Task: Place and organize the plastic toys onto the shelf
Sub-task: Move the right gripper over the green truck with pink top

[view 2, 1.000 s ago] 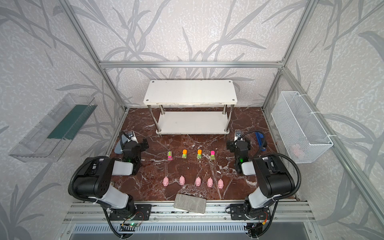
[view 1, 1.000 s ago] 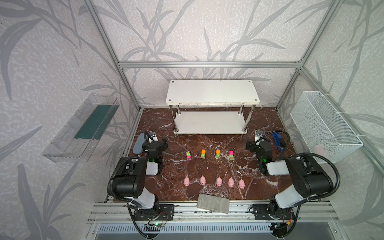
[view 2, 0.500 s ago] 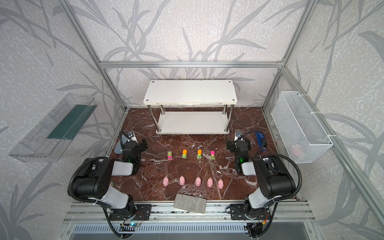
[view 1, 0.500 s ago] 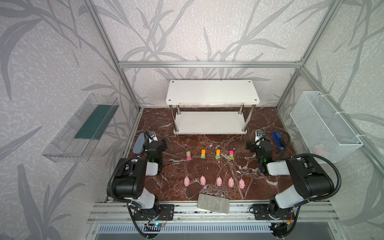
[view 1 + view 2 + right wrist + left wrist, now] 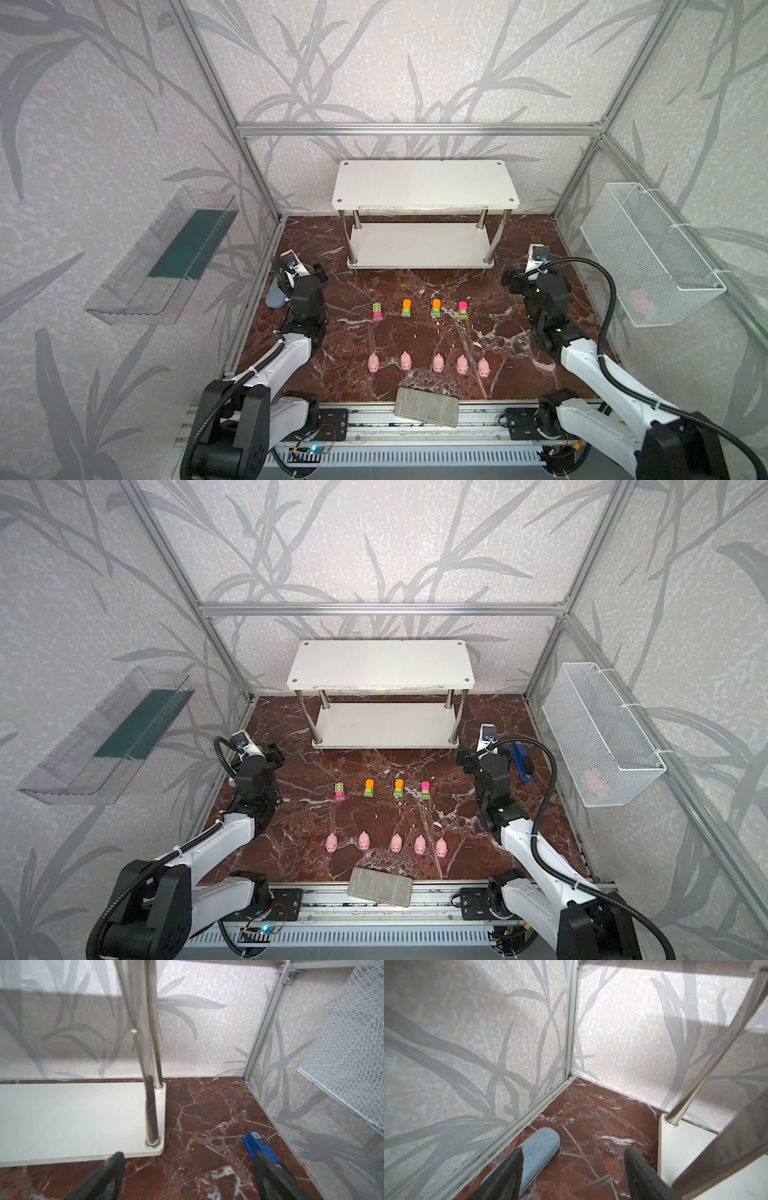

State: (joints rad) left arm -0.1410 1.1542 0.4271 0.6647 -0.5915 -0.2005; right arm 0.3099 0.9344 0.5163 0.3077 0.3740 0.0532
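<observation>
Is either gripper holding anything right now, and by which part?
Nothing is held: left gripper and right gripper both hang open above the red marble tabletop.

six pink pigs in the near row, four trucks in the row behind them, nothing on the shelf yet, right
No: both top views show five pink pigs, not six. The four trucks behind them and the bare shelf are right.
</observation>
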